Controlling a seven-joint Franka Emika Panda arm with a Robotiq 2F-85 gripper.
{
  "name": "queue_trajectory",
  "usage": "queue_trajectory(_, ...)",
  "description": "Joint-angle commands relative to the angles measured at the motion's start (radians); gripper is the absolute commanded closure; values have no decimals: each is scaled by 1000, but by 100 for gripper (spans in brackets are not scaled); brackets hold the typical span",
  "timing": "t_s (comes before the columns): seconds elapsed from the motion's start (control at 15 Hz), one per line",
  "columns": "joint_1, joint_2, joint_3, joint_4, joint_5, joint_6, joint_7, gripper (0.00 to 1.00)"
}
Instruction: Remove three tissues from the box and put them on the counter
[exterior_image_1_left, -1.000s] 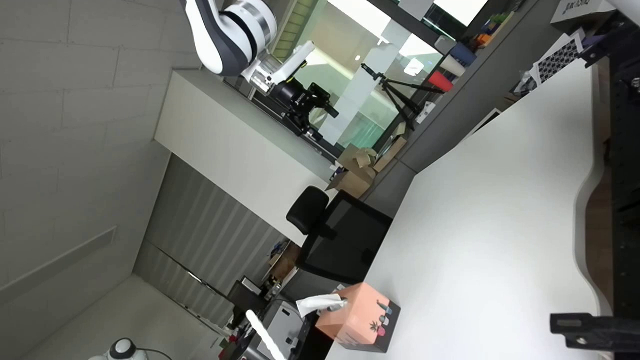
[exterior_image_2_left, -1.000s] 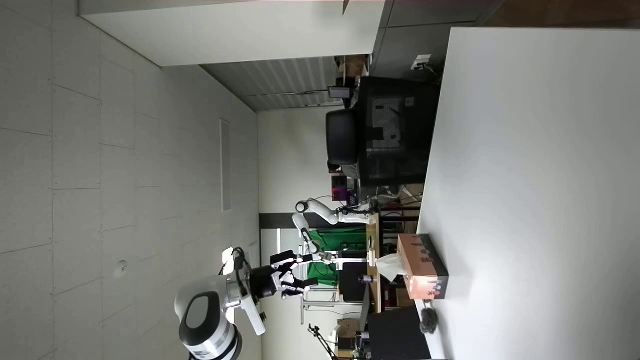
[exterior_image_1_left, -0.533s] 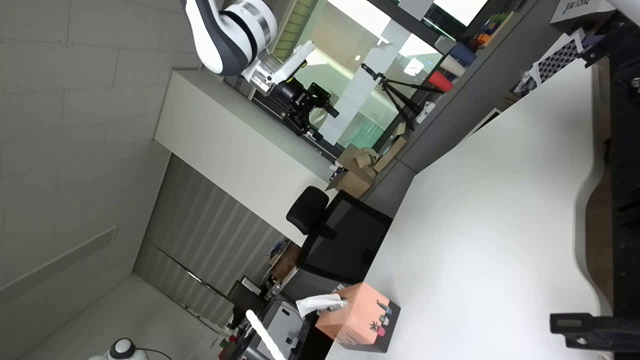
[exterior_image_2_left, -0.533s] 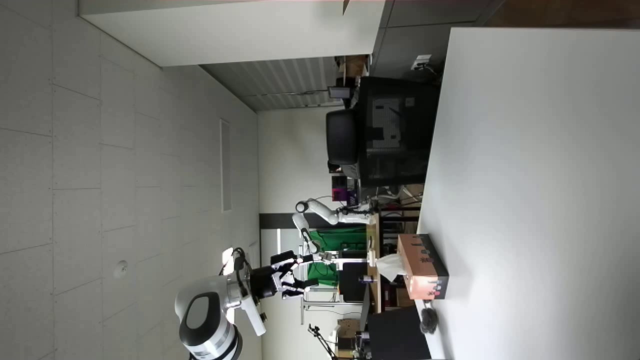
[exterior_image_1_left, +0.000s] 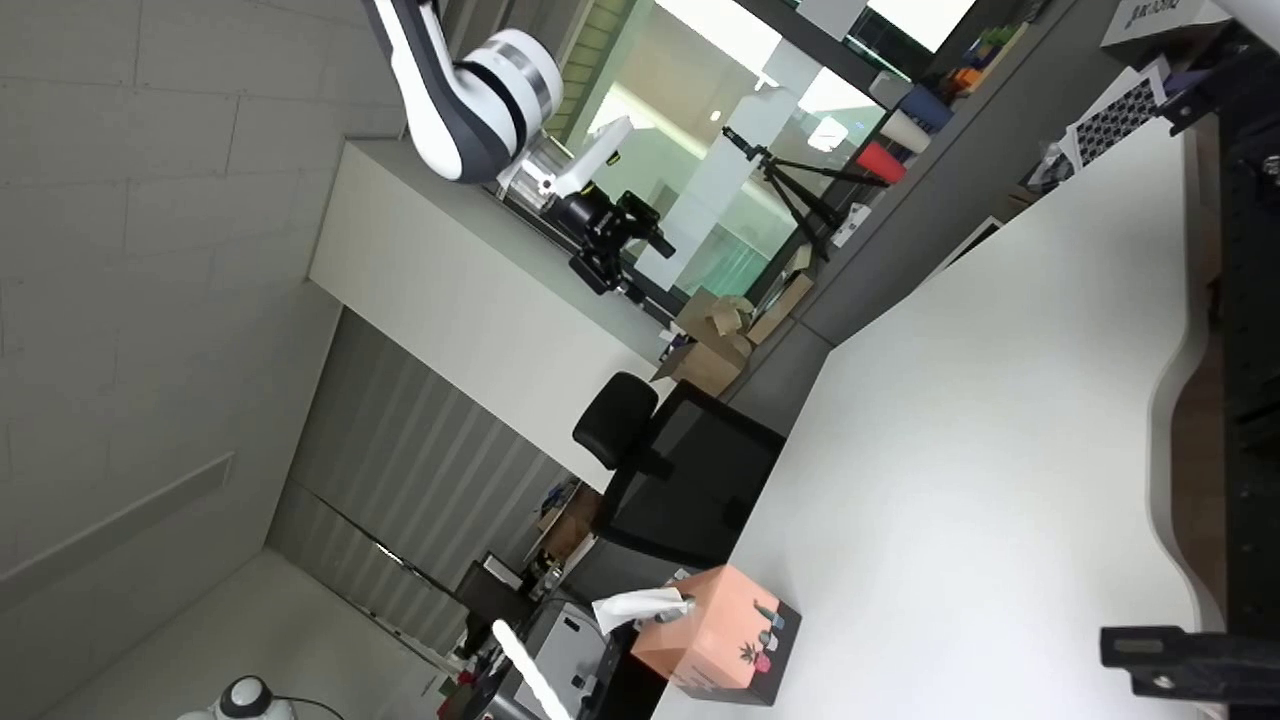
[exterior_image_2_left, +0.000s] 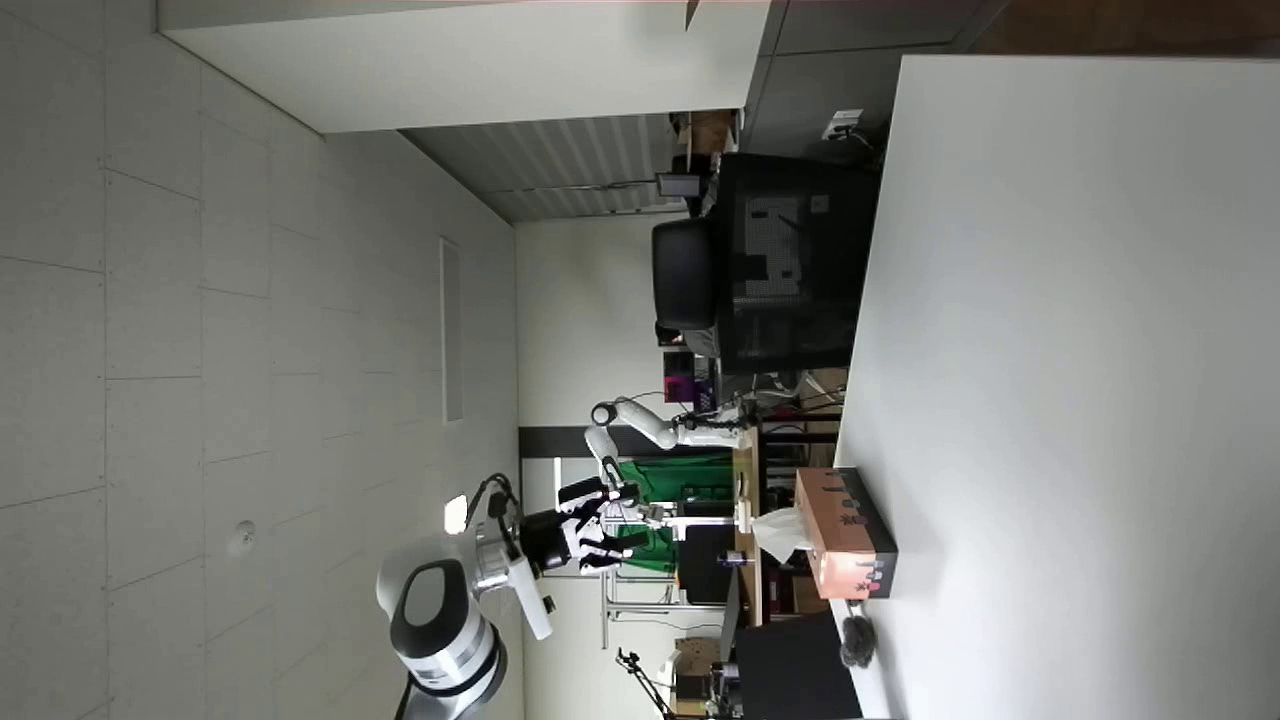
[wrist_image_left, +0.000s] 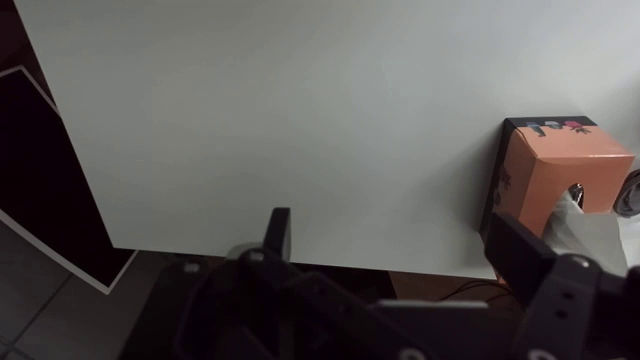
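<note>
Approach appears in hand: claw (wrist_image_left: 392, 232) wide and empty, above and apart from the orange-and-black rectangular cardboard box (wrist_image_left: 575, 145) on the white bench (wrist_image_left: 275, 110); next, centre over the box and pinch the white paper tissue (wrist_image_left: 587, 240) protruding from its top.

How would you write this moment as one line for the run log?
claw: open, empty, apart from box | box: on counter | tissue: sticking out of box, not grasped | next: probably reach tissue

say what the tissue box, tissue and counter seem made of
Tissue box: probably printed cardboard, low sheen, with crisp folded edges. Tissue: likely thin matte paper, softly creased. Counter: perhaps laminate or painted board, satin white with soft glare.
</note>
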Motion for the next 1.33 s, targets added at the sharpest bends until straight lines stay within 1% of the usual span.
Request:
queue_trajectory(0.0, 17, 192, 11, 185, 27, 27, -28, 0)
queue_trajectory(0.27, 40, 364, 49, 370, 17, 38, -43, 0)
queue_trajectory(0.4, 58, 438, 72, 469, 17, 6, -49, 0)
queue_trajectory(0.6, 80, 506, 108, 581, 27, -56, -71, 0)
queue_trajectory(0.87, 118, 576, 127, 707, 7, -141, -65, 0)
queue_trajectory(0.93, 124, 588, 126, 731, 7, -165, -54, 0)
queue_trajectory(1.0, 118, 544, 126, 644, 13, -107, -61, 0)
queue_trajectory(1.13, 126, 565, 127, 682, 12, -134, -61, 0)
queue_trajectory(1.27, 126, 574, 127, 693, 12, -137, -61, 0)
